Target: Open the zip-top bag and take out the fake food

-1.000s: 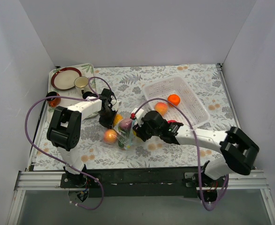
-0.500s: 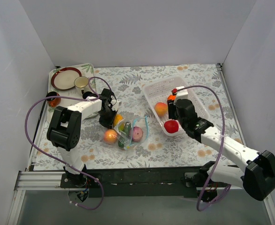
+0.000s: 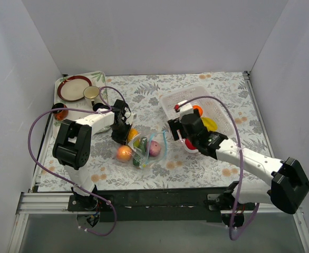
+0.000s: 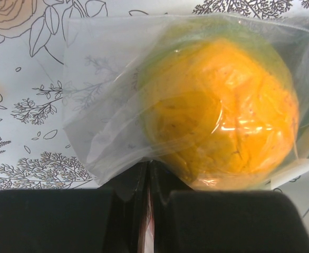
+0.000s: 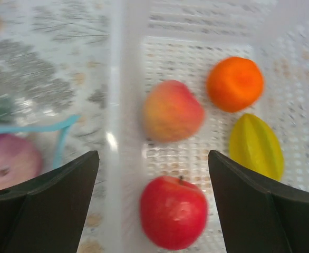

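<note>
Leftmost, left claw [image 4: 148, 176]: clamped tight on a fold of the zip-top bag [image 3: 146, 153], apparently to anchor it on the worktop [image 3: 223, 89] while the other arm empties it. Bag: centre, blue mouth turned toward the basket, some fake food [image 3: 154, 148] inside. Right claw [image 5: 152, 158]: spread wide, empty, over the white basket [image 5: 125, 79], where four pieces lie.

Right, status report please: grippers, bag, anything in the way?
Left gripper shut on bag. Right gripper open over basket, empty. Fruit left in bag. Nothing blocking.
</note>
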